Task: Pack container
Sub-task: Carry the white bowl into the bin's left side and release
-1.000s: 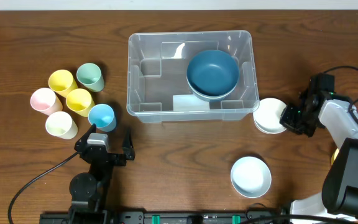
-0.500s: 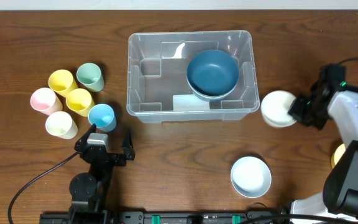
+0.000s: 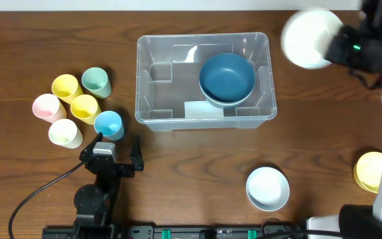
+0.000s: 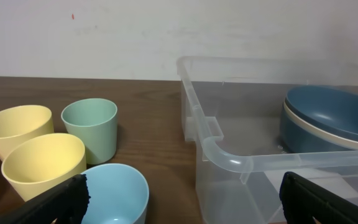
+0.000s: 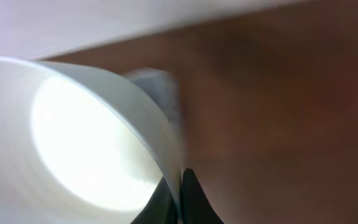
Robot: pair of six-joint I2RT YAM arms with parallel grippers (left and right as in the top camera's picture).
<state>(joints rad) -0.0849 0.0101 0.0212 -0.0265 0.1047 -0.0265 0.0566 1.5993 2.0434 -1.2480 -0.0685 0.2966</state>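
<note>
Table (image 3: 197,166): container (image 3: 158,93) left of right gripper (image 3: 333,48).

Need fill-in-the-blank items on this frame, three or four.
The dark blue round bowl sits ___ the clear plastic rectangular container.
The right tool grips the white round bowl by its ___.
The left tool has its jaws ___.
The pastel plastic cups left of the container number ___.
Missing: inside; rim; open; six.

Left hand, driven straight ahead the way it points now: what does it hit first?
Most likely the light blue cup, right in front of the open left hand and slightly left of its centre line. The container corner lies right of that line; clearance there is hard to judge.
</note>
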